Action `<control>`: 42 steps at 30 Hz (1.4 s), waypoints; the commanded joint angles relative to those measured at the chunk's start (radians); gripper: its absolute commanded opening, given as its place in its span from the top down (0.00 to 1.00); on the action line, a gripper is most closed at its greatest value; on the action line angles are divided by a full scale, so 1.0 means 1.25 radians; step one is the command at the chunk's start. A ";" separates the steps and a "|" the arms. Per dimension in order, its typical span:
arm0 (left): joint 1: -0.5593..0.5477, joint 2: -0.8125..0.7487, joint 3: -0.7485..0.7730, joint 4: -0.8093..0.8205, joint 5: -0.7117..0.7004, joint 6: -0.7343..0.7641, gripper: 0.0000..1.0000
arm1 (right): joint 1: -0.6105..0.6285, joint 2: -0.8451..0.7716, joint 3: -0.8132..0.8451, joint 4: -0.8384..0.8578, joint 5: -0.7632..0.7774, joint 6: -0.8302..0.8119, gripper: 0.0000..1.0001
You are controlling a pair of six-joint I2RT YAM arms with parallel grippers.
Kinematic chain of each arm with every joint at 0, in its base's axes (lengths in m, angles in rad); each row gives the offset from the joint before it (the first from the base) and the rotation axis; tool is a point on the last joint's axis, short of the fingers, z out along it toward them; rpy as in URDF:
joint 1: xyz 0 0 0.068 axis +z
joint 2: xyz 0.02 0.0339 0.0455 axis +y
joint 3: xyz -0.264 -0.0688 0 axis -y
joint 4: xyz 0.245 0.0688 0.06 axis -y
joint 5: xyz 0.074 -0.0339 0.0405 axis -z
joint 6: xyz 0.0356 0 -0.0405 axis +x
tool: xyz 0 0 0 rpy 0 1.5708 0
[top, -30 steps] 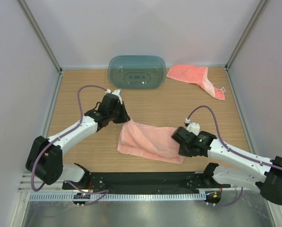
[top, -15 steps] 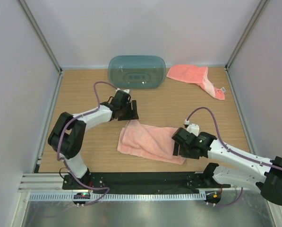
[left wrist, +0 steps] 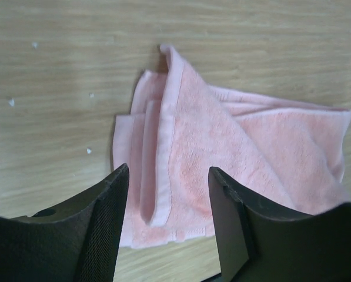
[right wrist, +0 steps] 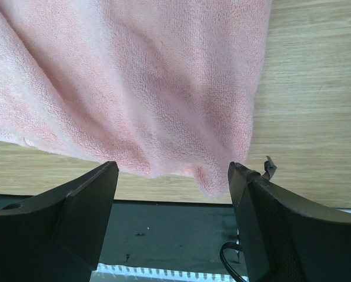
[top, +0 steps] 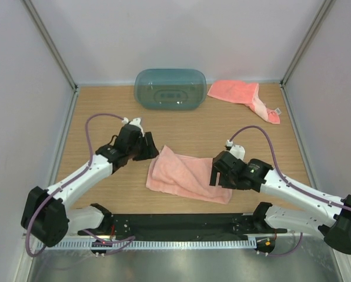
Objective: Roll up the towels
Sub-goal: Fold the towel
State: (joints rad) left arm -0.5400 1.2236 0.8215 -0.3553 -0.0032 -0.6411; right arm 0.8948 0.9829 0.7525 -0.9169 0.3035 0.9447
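Observation:
A pink towel lies folded on the wooden table between my arms, its left end doubled into layers. The left wrist view shows that layered end; the right wrist view shows the towel's near right corner. My left gripper is open just left of the towel, with nothing between its fingers. At the towel's right end, my right gripper stands wide open above the edge and holds nothing. A second pink towel lies crumpled at the back right.
An upright teal plastic tub sits at the back centre. The black base plate runs along the near edge, just below the towel. Pale walls close in the table on the left, right and back.
Both grippers were shut on the towel's ends a second ago and have opened, letting it go. The left arm swung out and back; the towel's left end now lies folded over.

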 commanded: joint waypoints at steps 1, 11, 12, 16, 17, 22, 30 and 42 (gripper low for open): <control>-0.007 -0.055 -0.077 0.007 0.059 -0.034 0.43 | 0.005 0.009 0.019 0.013 0.015 -0.011 0.18; -0.040 -0.050 -0.174 0.132 0.166 -0.068 0.43 | 0.005 0.069 0.048 0.005 0.043 -0.027 0.17; -0.042 -0.033 -0.175 0.139 0.172 -0.069 0.44 | 0.005 0.074 0.047 0.007 0.043 -0.026 0.17; -0.054 -0.011 -0.182 0.161 0.182 -0.076 0.60 | -0.003 0.083 0.036 0.007 0.059 -0.016 0.15; -0.060 -0.011 -0.186 0.166 0.183 -0.079 0.66 | -0.009 0.084 0.030 0.008 0.063 -0.013 0.14; -0.066 -0.055 -0.209 0.182 0.199 -0.087 1.00 | -0.126 0.089 -0.010 0.078 -0.011 -0.051 0.14; -0.066 -0.166 -0.159 0.015 0.116 -0.073 1.00 | -0.215 0.138 -0.048 0.159 -0.091 -0.085 0.15; -0.066 -0.223 -0.128 -0.141 -0.020 -0.087 1.00 | -0.245 -0.046 -0.182 0.228 -0.119 -0.009 0.18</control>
State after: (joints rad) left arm -0.6209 0.9730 0.6167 -0.4488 0.0673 -0.7490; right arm 0.5949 1.0550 0.5320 -0.6624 0.1421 0.8902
